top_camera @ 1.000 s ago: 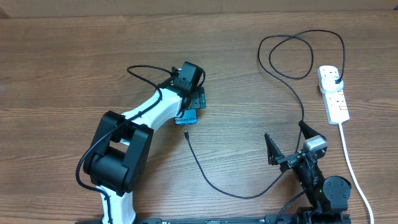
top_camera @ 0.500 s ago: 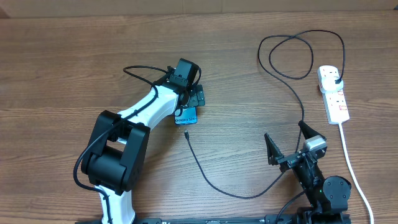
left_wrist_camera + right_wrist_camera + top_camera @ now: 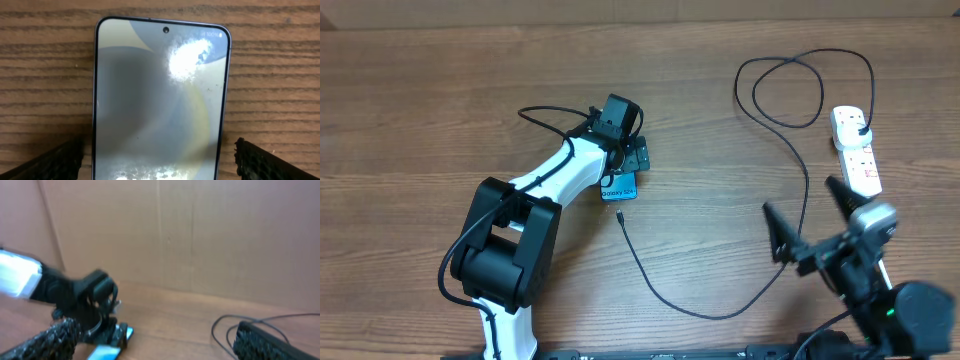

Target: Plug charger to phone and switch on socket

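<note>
The phone (image 3: 621, 188) lies on the table under my left gripper (image 3: 628, 163), with only its blue bottom end showing in the overhead view. In the left wrist view the phone (image 3: 160, 100) fills the middle. My left gripper (image 3: 157, 165) is open, one finger on each side of the phone and apart from its edges. The charger cable (image 3: 700, 312) has its connector tip (image 3: 620, 216) just below the phone. Its black plug (image 3: 861, 127) sits in the white socket strip (image 3: 861, 168). My right gripper (image 3: 810, 218) is open and empty, raised left of the strip.
The thick white cord (image 3: 892, 280) runs from the strip toward the front right. The cable makes a loop (image 3: 790, 90) at the back right. The right wrist view is blurred; it shows the left arm, the phone (image 3: 107, 352) and a cardboard wall (image 3: 200, 240).
My right arm has risen and shifted to the right, closer to the strip. My left gripper has stayed over the phone. The cable and phone have not moved.
</note>
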Motion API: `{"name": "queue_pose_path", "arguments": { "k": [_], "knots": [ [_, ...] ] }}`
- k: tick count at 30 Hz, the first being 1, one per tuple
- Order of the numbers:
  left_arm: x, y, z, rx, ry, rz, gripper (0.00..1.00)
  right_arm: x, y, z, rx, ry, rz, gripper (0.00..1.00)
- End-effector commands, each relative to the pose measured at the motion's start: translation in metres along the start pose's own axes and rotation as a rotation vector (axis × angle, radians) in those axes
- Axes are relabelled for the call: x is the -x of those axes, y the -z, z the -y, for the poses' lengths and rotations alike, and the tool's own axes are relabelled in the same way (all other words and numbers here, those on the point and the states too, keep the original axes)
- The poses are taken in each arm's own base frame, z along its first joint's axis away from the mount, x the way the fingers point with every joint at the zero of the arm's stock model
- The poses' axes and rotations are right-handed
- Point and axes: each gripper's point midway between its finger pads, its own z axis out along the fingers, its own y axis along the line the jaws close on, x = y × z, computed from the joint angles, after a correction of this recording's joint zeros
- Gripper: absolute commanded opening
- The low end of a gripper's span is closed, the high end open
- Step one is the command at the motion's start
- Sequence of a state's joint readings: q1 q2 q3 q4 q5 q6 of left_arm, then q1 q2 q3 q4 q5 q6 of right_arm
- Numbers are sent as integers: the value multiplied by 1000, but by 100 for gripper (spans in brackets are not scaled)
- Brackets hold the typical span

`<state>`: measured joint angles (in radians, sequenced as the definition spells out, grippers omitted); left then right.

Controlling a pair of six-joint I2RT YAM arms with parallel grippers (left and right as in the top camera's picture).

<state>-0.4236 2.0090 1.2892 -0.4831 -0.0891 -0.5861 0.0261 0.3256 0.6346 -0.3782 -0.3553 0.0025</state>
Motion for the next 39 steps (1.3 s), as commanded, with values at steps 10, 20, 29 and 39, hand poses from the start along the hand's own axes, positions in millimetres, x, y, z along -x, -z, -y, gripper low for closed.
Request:
{"name": "queue_pose_path", "arguments": {
  "k": [10, 20, 29, 39],
  "knots": [
    [-15, -8, -5, 4, 4, -111, 100, 10, -74, -3, 148, -306, -591, 100],
    [27, 35, 9, 4, -26, -107, 100, -31, -88, 12, 74, -410, -745, 100],
    [3, -19, 5, 49, -36, -186, 100, -76, -101, 22, 44, -482, -903, 100],
    [-31, -37, 9, 44, -111, -303, 81, -140, -111, 42, -167, -526, -1113, 100]
  ]
}}
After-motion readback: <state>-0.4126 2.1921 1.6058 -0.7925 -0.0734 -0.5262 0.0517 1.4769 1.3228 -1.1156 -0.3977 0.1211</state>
